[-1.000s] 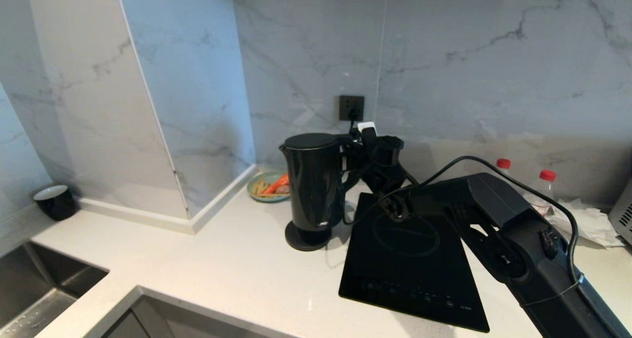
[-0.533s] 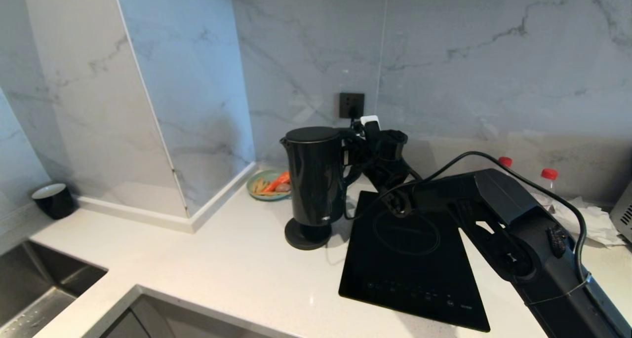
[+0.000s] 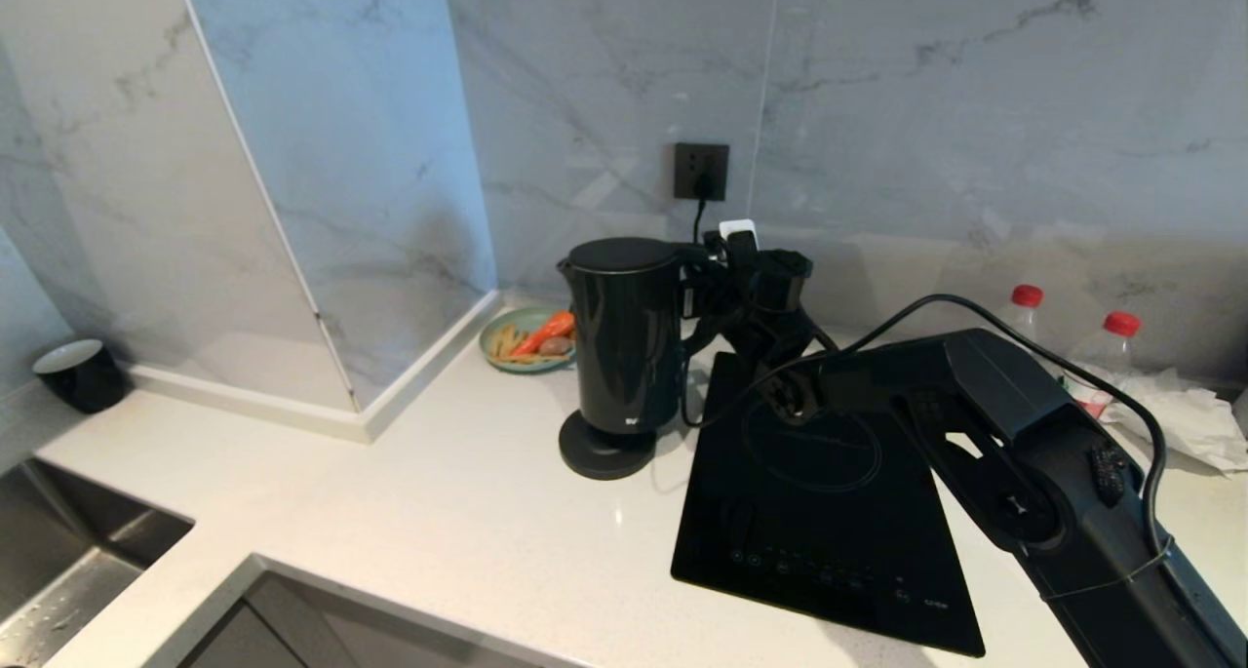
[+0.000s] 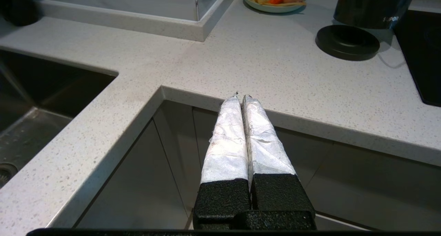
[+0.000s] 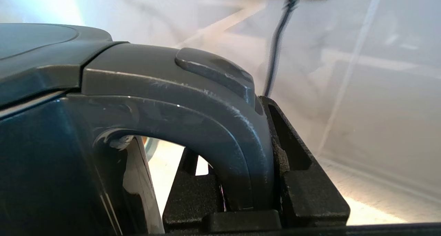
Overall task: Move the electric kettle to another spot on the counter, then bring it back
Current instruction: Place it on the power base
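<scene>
Head view: white speckled stone counter (image 3: 429,512) has open surface left of and in front of the flat round black base disc (image 3: 606,451); rounded front edge runs bottom-left, steel sink (image 3: 68,575) cut in at far left, marble wall corner behind. Flat black glass cooktop (image 3: 829,512) sits just right of the disc. Small green dish (image 3: 499,354) near the wall holds orange and tan food pieces; black cup with white inside (image 3: 78,375) sits far left. Tall glossy black electric kettle (image 3: 626,341) is upright, lifted just clear above the disc; right gripper (image 3: 704,295) is at its loop handle. Left wrist view: left gripper (image 4: 240,97) hangs off the counter's front edge over grey cabinet fronts, white-wrapped fingers (image 4: 225,139) pressed together, holding nothing; gap between kettle bottom and disc shows at top. Right wrist view: black fingers (image 5: 303,181) clamp either side of the kettle handle just below the lid button.
</scene>
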